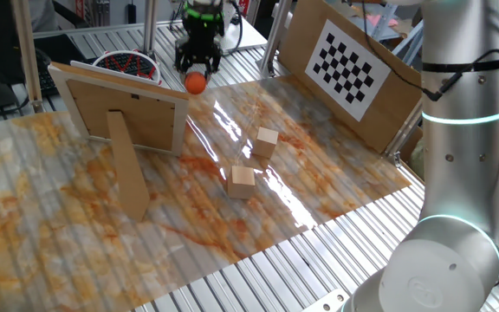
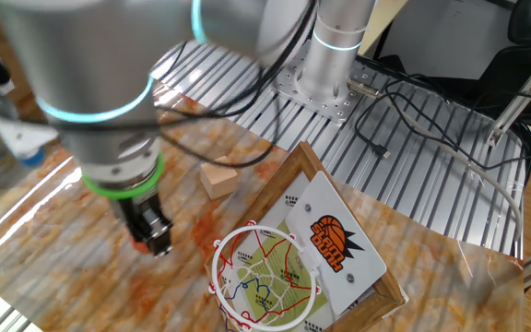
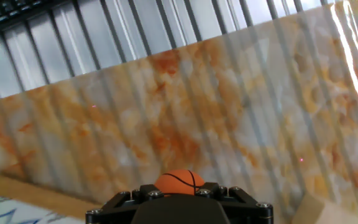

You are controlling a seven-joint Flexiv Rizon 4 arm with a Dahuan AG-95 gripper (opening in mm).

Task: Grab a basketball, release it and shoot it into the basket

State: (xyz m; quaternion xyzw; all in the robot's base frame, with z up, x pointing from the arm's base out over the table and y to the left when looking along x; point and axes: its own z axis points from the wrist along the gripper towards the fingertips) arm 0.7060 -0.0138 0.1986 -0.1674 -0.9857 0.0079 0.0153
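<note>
The small orange basketball (image 1: 196, 83) sits between the fingers of my black gripper (image 1: 197, 74), which is shut on it and held above the marbled mat, just right of the basket. In the hand view the basketball (image 3: 178, 181) shows between the two jaws of the gripper (image 3: 179, 190), its lower part hidden. The basket (image 1: 126, 55) is a white-rimmed hoop with red netting behind the framed board. From the other side, the gripper (image 2: 151, 242) hangs to the left of the basket (image 2: 267, 228), apart from its rim; the ball is mostly hidden there.
The framed wooden board (image 1: 128, 111) with its prop stands in front of the hoop; its face (image 2: 339, 249) carries a basketball logo. Two tan wooden cubes (image 1: 267, 141) (image 1: 243, 181) lie on the mat. A checkerboard panel (image 1: 346, 69) leans at the back right.
</note>
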